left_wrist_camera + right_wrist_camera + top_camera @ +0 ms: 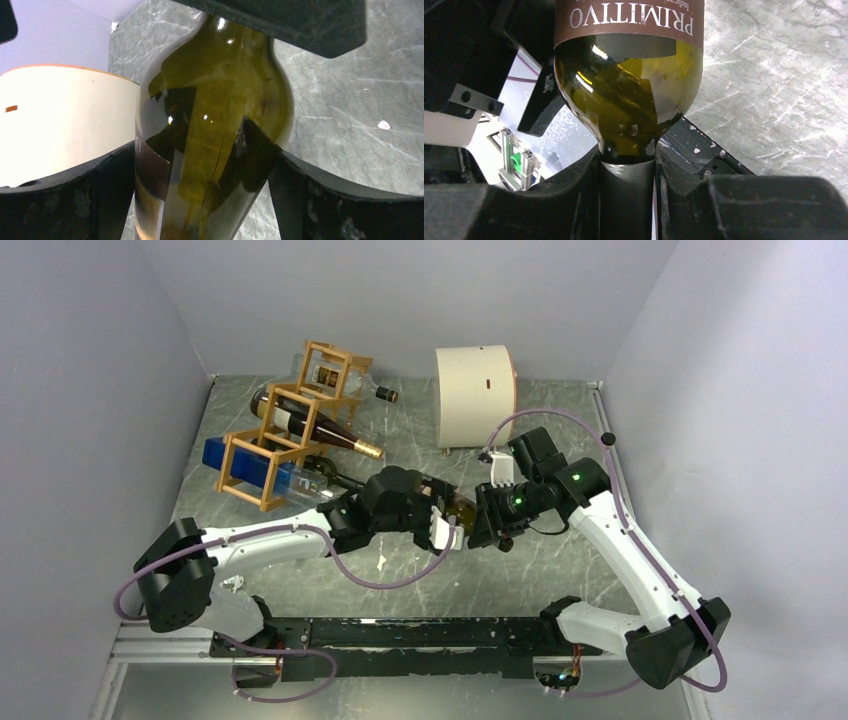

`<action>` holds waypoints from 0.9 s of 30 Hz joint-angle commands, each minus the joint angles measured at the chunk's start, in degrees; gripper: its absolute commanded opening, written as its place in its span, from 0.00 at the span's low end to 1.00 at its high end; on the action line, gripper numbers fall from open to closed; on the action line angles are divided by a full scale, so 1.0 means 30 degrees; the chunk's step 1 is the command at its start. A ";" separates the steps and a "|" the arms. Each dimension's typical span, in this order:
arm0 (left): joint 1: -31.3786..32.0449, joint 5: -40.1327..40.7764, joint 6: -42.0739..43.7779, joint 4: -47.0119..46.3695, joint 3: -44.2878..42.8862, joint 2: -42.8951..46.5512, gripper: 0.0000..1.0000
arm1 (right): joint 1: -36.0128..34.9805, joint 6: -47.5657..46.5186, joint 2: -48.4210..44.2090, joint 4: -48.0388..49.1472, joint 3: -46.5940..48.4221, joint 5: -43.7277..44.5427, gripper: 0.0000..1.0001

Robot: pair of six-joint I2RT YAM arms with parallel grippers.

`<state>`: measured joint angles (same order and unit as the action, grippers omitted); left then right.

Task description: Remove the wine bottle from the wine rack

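- Wine bottle: olive-green glass with a brown label reading "PRIMITIVO". It is clear of the wine rack and held mid-bench between the two arms, well apart from the frame.
- Left gripper: closing around the bottle's body. The wrist view shows glass filling the gap between both fingers.
- Right gripper: clenched on the neck just below the shoulder, with the fingers snug on either side.
- Wine rack: stands at the far left of the bench with other bottles lodged in its cells, among them a dark one with a gold cap.
- Cream drum: stands at the far side, behind the held bottle.
- Step in hand, as judged: a two-arm carry or handover, with the removal itself looking done.
- Handling notes:
  - Keep one gripper firm until the other has let go fully, since smooth glass may slip.
  - Move both arms at the same pace so the neck is not twisted.
  - Lower the bottle onto bare bench, away from the drum and the rack.
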<state>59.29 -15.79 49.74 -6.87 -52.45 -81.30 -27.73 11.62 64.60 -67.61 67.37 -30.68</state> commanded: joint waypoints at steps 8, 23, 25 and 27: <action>0.0101 0.1866 -0.1944 -0.4651 0.1378 0.0272 0.44 | -0.0555 -0.0178 -0.0857 0.1528 0.0584 0.0359 0.31; 0.0101 0.5838 -1.2272 -0.6149 0.3174 0.3035 0.07 | -0.0543 0.3230 -0.2395 0.6224 0.1066 0.8489 0.94; 0.0101 0.6379 -1.4226 -0.6489 0.3536 0.3468 0.07 | -0.0535 0.3372 -0.3074 0.8878 -0.0058 0.7771 0.94; 0.0101 0.6935 -1.5879 -0.6235 0.3533 0.3668 0.07 | -0.0558 0.3155 -0.4060 1.1659 -0.1898 0.6529 0.92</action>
<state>59.68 0.43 16.05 -17.37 -41.36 -73.49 -29.32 19.57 57.06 -49.08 68.38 -9.67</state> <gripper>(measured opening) 0.807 0.935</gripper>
